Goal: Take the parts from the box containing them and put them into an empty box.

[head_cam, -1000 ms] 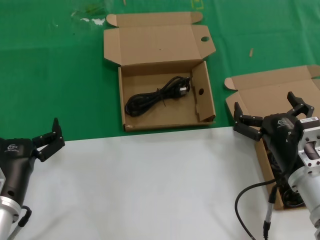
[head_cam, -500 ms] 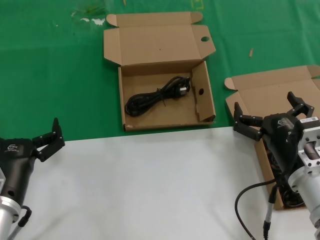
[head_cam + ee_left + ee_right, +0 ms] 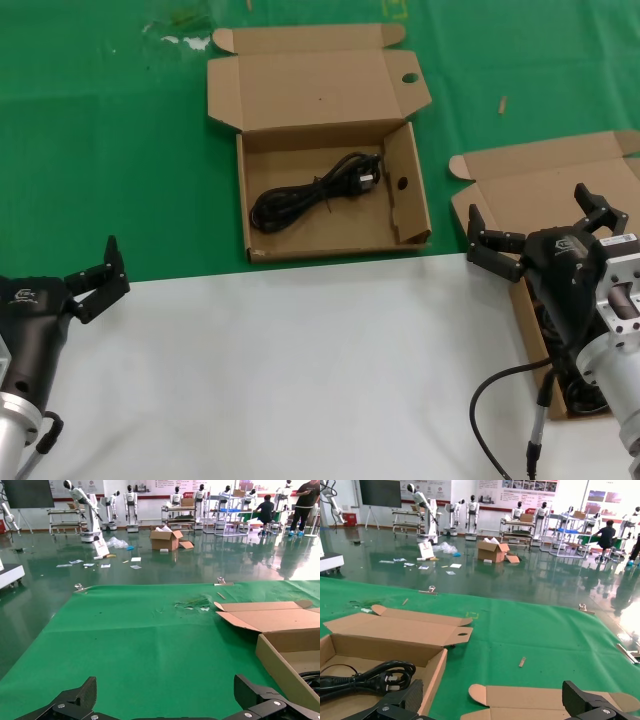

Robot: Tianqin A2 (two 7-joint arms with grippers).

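A brown box with round holes (image 3: 255, 150) lies open at mid-table. One coiled black power cord (image 3: 310, 195) rests inside it; the right wrist view shows that cord (image 3: 370, 677) too. The hole-less box (image 3: 530, 180) sits open at the right. My arm covers most of its inside, and dark cords (image 3: 588, 398) show only partly beside it. My right gripper (image 3: 533, 215) hovers open over that box with nothing between its fingers. My left gripper (image 3: 95, 275) is parked at the near left, open and empty.
A green mat (image 3: 120, 150) covers the far half of the table and a white sheet (image 3: 300, 380) the near half. My own black cable (image 3: 490, 400) loops at the near right. Small scraps (image 3: 503, 103) lie on the mat.
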